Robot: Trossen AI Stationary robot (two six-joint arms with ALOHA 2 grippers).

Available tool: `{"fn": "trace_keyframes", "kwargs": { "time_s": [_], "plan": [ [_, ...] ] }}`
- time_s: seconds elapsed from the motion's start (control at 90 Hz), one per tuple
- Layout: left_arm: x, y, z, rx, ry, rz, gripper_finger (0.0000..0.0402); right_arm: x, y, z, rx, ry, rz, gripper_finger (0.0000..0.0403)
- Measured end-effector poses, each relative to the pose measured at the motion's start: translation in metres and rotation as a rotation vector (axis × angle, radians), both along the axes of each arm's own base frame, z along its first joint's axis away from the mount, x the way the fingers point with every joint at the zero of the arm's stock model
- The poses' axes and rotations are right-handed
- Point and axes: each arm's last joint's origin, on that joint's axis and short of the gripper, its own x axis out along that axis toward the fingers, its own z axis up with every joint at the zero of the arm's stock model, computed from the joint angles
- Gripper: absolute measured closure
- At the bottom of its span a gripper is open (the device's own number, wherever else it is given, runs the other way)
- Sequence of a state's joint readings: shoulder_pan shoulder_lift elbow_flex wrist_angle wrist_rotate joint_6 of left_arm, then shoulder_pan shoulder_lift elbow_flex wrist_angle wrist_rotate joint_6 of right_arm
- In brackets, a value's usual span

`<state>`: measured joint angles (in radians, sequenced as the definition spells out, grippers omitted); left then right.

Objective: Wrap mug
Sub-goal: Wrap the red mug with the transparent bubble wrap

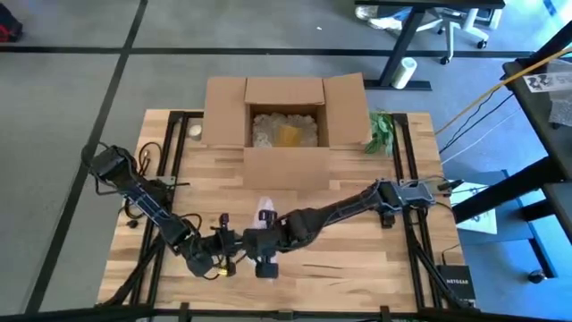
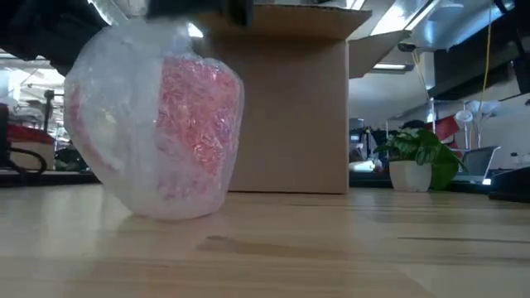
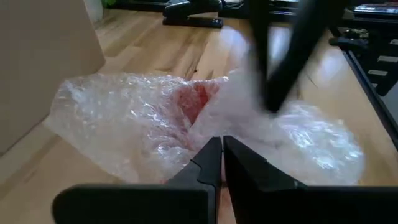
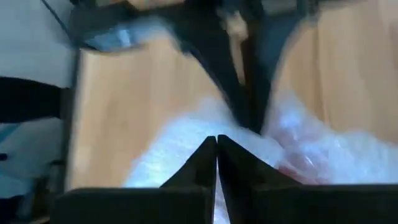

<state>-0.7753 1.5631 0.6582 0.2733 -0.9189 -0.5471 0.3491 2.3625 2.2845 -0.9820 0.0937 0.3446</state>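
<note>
From my feed, the left gripper [image 3: 222,158] sat near the table's front edge, fingers pinched together on the clear crinkly bubble wrap [image 3: 124,118]. The red mug [image 2: 199,124] stood bundled inside it on the pale wooden table [image 1: 357,268], in front of the open brown cardboard box [image 1: 286,112]; which way it pointed, I couldn't tell. The right gripper [image 4: 216,152] was pinched onto the wrap too.

The wrapped mug [image 1: 265,217] sits on the table [image 1: 357,268] before the open box [image 1: 286,125]. A plant [image 1: 380,132] stands right of the box; both grippers [image 1: 234,246] seemingly meet just before the mug.
</note>
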Motion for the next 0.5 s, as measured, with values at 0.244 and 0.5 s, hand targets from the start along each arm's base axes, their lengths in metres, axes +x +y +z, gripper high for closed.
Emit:
{"fn": "trace_keyframes", "kwargs": {
  "time_s": [0.244,0.5],
  "plan": [
    [-0.004,0.001,0.004,0.015,0.003,-0.003,0.0402,0.006,-0.023,-0.026,0.006,0.054,-0.050,0.0403],
    [-0.043,0.002,0.020,0.003,0.016,0.044,0.0402,0.010,-0.037,-0.055,0.102,0.094,-0.018,0.0403]
  ]
}}
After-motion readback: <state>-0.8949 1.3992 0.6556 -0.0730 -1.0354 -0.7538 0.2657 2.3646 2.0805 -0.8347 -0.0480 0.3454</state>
